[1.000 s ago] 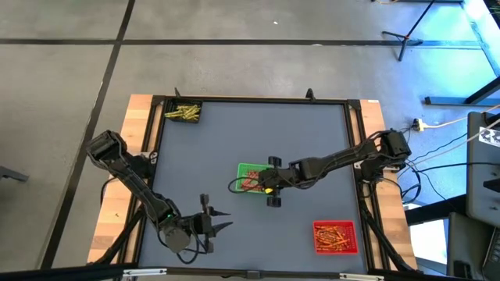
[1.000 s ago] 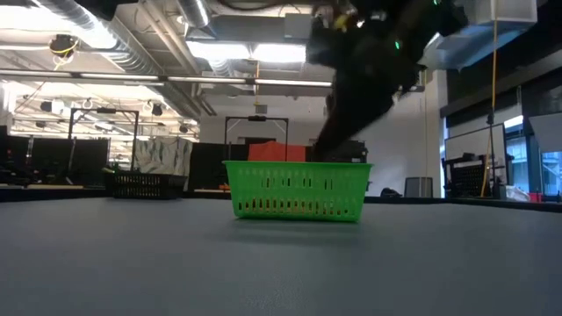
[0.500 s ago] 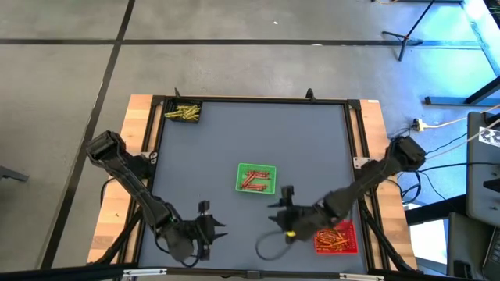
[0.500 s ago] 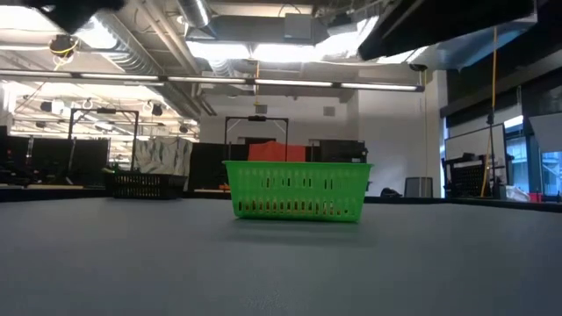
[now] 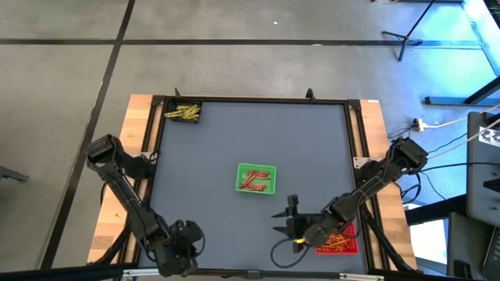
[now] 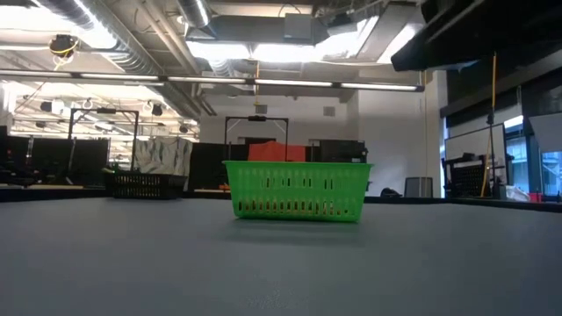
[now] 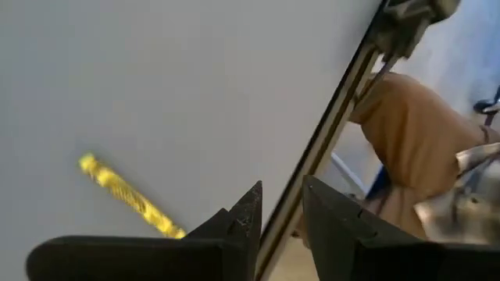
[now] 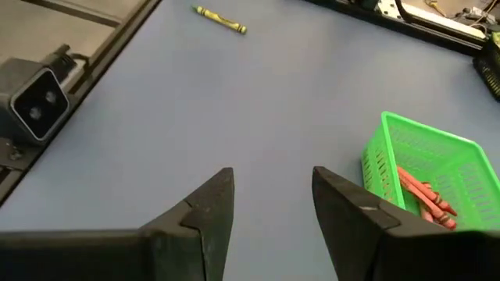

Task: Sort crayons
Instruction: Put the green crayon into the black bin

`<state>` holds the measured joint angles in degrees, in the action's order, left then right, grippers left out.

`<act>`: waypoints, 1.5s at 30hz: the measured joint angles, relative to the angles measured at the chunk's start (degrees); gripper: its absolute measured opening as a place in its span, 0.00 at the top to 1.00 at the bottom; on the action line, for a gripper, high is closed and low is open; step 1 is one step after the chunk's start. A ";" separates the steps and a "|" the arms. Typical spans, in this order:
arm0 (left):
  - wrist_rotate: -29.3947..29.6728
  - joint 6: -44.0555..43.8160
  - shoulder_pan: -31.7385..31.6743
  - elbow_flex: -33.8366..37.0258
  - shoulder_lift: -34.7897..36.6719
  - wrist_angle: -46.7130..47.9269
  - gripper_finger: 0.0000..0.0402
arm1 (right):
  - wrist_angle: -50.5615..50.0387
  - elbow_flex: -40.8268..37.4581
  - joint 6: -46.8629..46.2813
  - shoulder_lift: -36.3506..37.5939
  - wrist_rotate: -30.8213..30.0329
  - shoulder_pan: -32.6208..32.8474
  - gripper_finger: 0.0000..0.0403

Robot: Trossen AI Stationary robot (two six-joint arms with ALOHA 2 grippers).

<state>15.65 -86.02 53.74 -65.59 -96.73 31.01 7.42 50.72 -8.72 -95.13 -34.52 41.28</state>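
Note:
Red and orange crayons (image 5: 255, 183) lie in the green tray (image 5: 244, 170) at the table's middle, and the right wrist view shows them too (image 8: 422, 195). More fill the red tray (image 5: 344, 243) at the near right. Yellow crayons (image 5: 182, 113) lie in the far left corner. One yellow crayon (image 7: 129, 197) lies loose on the table near the near left edge, also in the right wrist view (image 8: 220, 19). My left gripper (image 7: 281, 215) hangs open beside it, touching nothing. My right gripper (image 8: 269, 207) is open over bare table, left of the red tray.
The table's dark rail (image 7: 328, 133) runs close past my left gripper. A small camera (image 8: 35, 101) sits at the near edge. My right arm (image 5: 367, 187) reaches across the red tray. Bare grey table (image 5: 258, 133) lies around the green tray (image 6: 297, 189).
My right gripper has swung from above the green tray toward the table's near right, stopping beside the red tray. My left gripper has drawn back toward the near left edge, rolled about its wrist and tipped downward.

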 joint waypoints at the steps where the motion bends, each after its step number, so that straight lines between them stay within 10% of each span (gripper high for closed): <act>1: -0.08 -1.78 0.55 0.37 0.00 -0.52 0.81 | 0.09 0.00 -0.17 0.00 0.15 0.00 0.58; 35: -8.88 -17.57 -1.73 1.60 -9.54 9.89 0.63 | 0.11 0.04 -0.06 -0.37 1.09 -0.04 0.58; 45: -7.93 -15.48 -2.05 1.56 -10.24 9.57 0.85 | 0.13 0.07 -0.33 -0.37 1.09 -0.04 0.58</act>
<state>7.73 -101.50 51.69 -64.03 -106.97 40.58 7.55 50.78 -9.05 -95.50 -33.43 41.23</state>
